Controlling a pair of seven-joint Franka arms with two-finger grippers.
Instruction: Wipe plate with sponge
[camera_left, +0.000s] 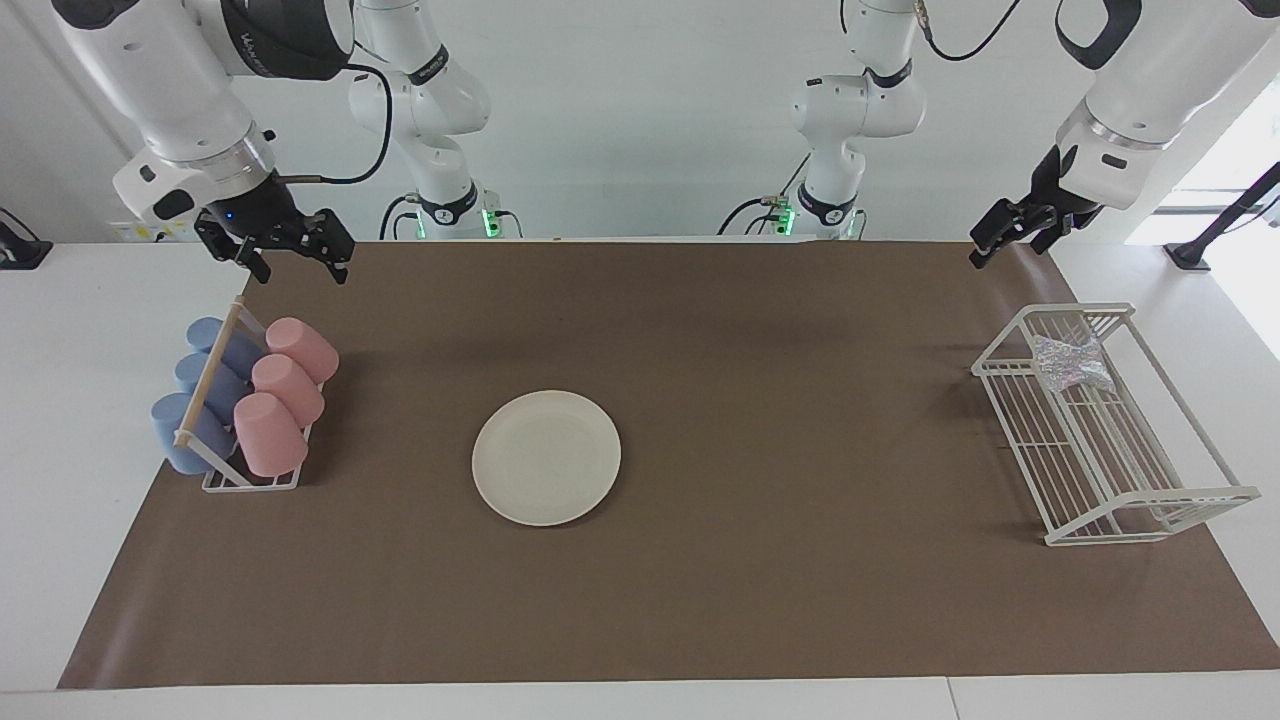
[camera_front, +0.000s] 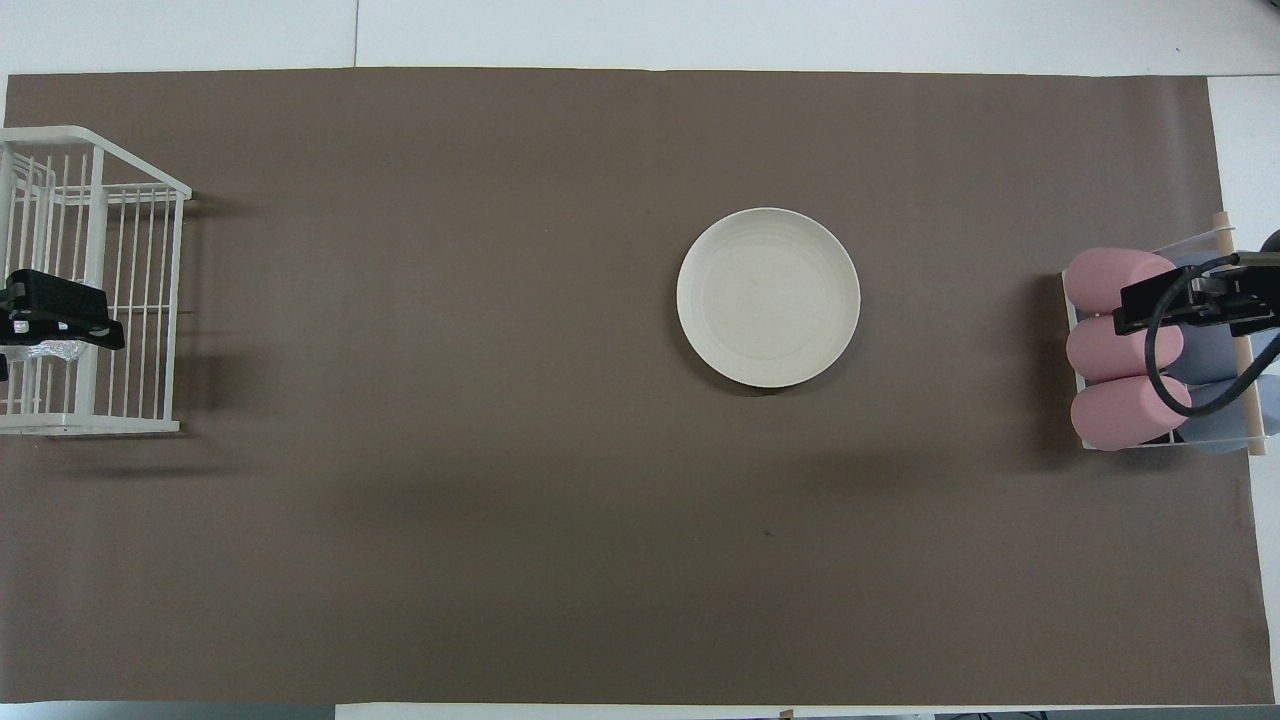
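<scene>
Now sponge (camera_left: 1072, 362) in rack (camera_left: 1110, 470), below raised left end effector (camera_left: 1010, 240).

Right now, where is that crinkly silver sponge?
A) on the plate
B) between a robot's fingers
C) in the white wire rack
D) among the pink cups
C: the sponge lies in the white wire rack, at the end nearer the robots, apart from the plate.

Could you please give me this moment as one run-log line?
stage: before pickup | sponge: in wire rack | plate: mid-mat, bare | left gripper: open, raised near rack | right gripper: open, waiting near cup rack
</scene>
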